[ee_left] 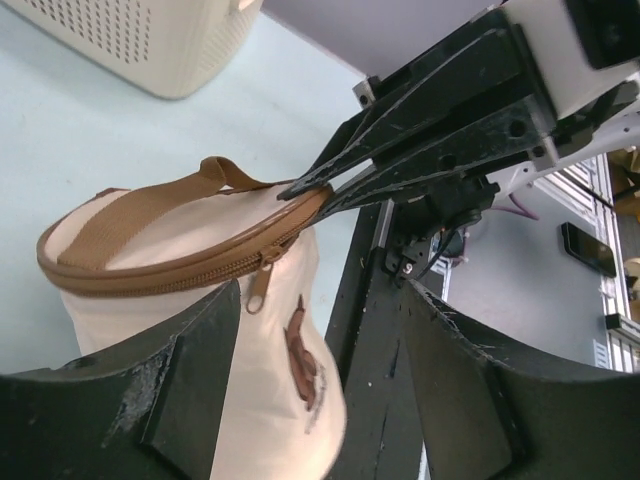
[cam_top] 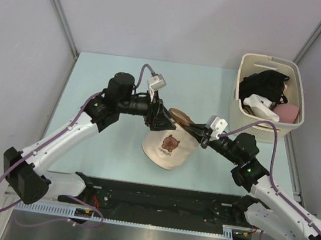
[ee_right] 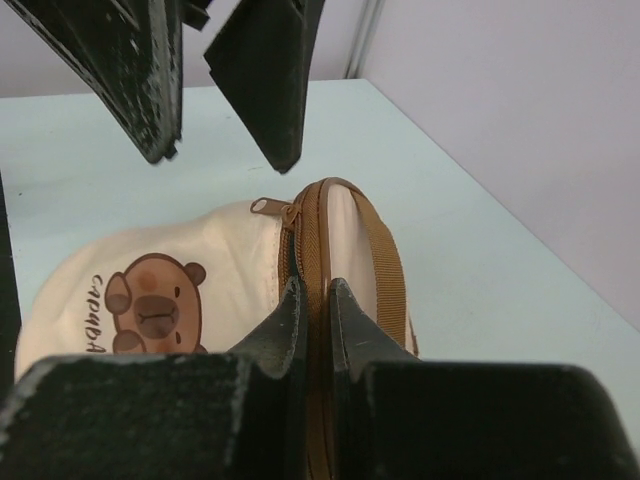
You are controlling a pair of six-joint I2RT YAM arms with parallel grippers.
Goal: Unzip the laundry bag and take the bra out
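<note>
Above the table [cam_top: 93,87], the right gripper [ee_right: 312,290] pinches the soft laundry bag [cam_top: 168,148] at 2 o'clock; the open, empty left gripper [ee_left: 308,300] should take the zipper pull [ee_left: 258,285].

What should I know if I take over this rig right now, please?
Right end effector: shut on the brown zipper rim of the laundry bag.
Left end effector: open, just above the bag, holding nothing.
The bag hangs from the right gripper above mid-table. A plastic basket with garments in it stands at the far right.
Done: the rim is pinned. The zipper looks closed and the zipper pull hangs free.
Left: grip the pull, unzip round the rim, then take out the bra, which is not visible.
</note>
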